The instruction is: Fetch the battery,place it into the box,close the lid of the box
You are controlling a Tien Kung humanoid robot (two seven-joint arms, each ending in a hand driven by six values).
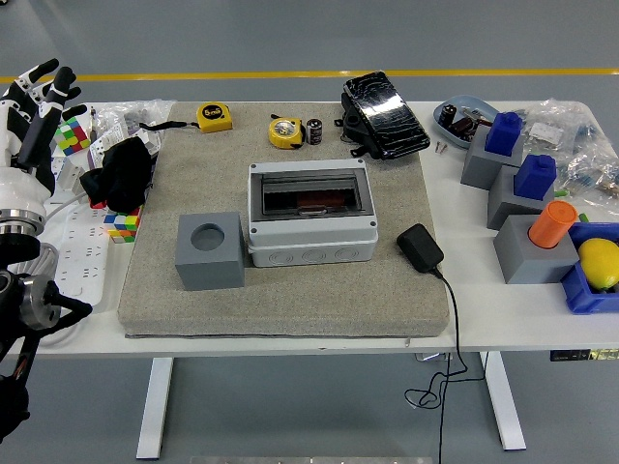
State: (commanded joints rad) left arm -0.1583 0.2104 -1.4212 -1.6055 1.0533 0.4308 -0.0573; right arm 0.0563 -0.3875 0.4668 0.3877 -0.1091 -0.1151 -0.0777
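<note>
1. Head view shows me the left hand [39, 97] raised at the table's left edge, fingers spread, holding nothing.
2. I see the battery [314, 131] behind the grey box [311, 213], beside a yellow tape measure [285, 131].

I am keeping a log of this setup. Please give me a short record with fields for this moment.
battery: small black cylinder at the mat's far edge, beside a yellow tape measure
box: grey, with dark lid, mid-mat
grey cube: touching the box's left side
left hand: raised at the table's left edge, fingers spread, holding nothing
right hand: out of view
</note>
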